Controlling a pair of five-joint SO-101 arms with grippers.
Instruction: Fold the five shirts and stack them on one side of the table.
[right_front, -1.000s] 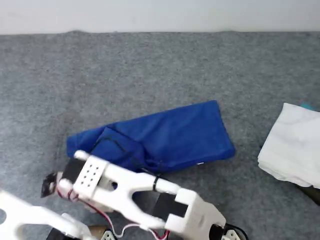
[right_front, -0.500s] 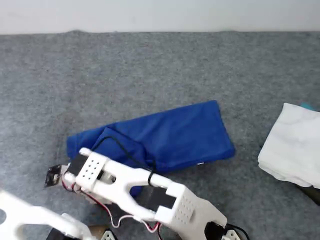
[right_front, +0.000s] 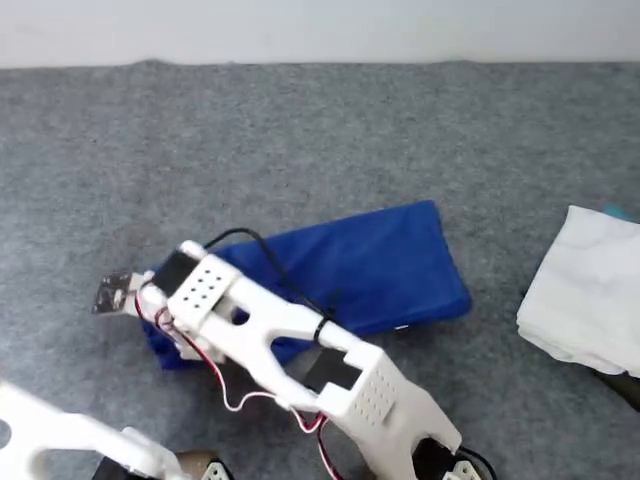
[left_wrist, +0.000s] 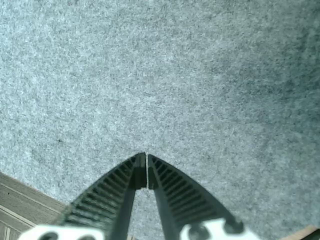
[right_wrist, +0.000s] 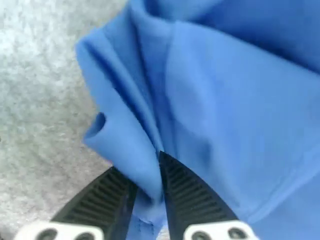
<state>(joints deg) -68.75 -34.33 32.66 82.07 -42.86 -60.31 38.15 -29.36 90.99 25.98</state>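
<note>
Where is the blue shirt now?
In the high view the blue shirt lies central on the grey table, left of the white folded stack; the right gripper pinches its left end.

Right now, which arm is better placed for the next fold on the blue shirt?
Right. The right pincer is shut on a fold of the blue shirt and can likely carry it over. The left pincer is shut over bare grey table cover.

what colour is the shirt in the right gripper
Plain blue shirt, no pattern, best seen in the high view.
</note>
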